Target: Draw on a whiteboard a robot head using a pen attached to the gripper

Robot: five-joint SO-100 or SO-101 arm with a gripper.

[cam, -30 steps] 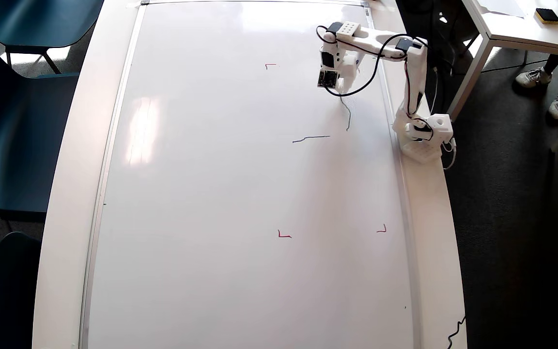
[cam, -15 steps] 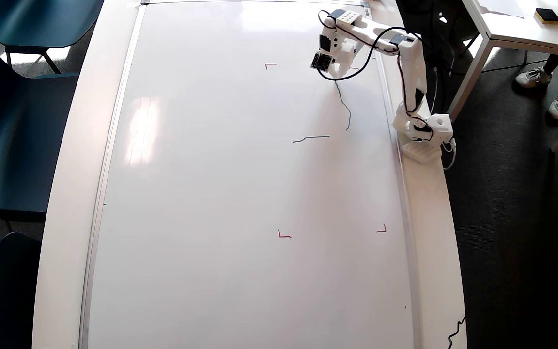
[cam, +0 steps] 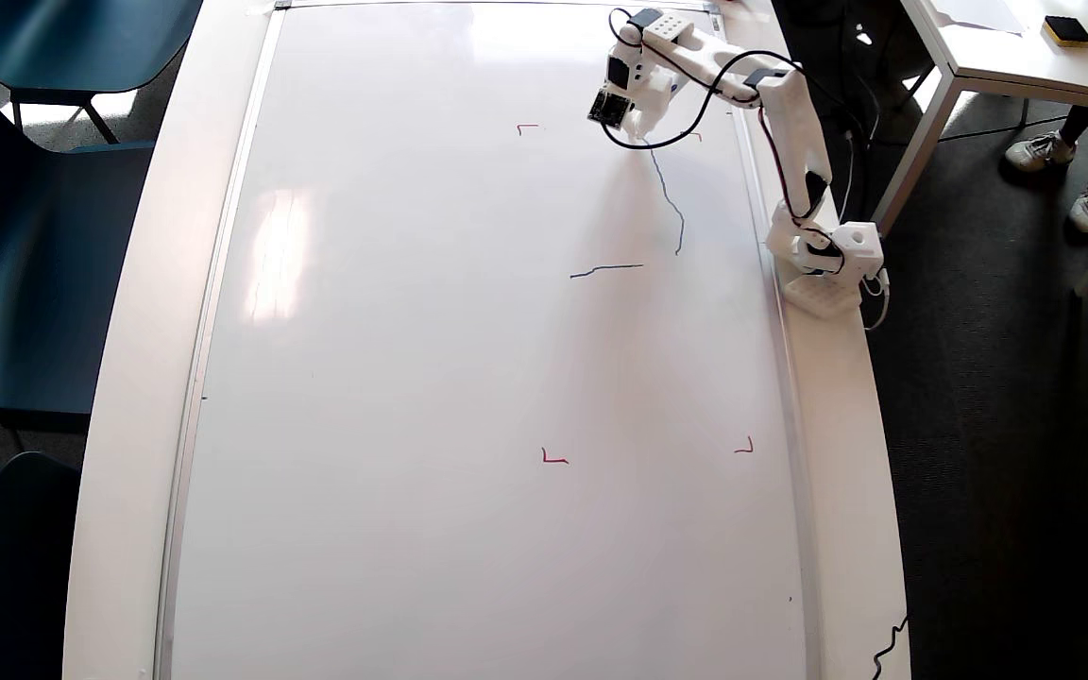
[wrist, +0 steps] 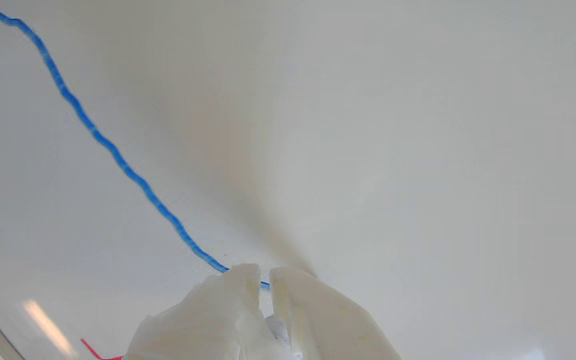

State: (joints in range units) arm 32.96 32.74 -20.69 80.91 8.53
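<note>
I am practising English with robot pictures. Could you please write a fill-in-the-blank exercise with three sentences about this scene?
1. The wobbly line trailing from the white plastic gripper across the glossy white whiteboard is ____ in colour.
2. The small corner marks on the whiteboard are ____.
3. In the overhead view, the short separate stroke lies to the ____ of the long line's lower end.

Missing words: blue; red; left

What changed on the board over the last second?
The gripper moved toward the top of the overhead view, and the blue line grew longer behind it, now nearing the top-right red corner mark. The short horizontal stroke and the other red marks stayed as they were.
</note>
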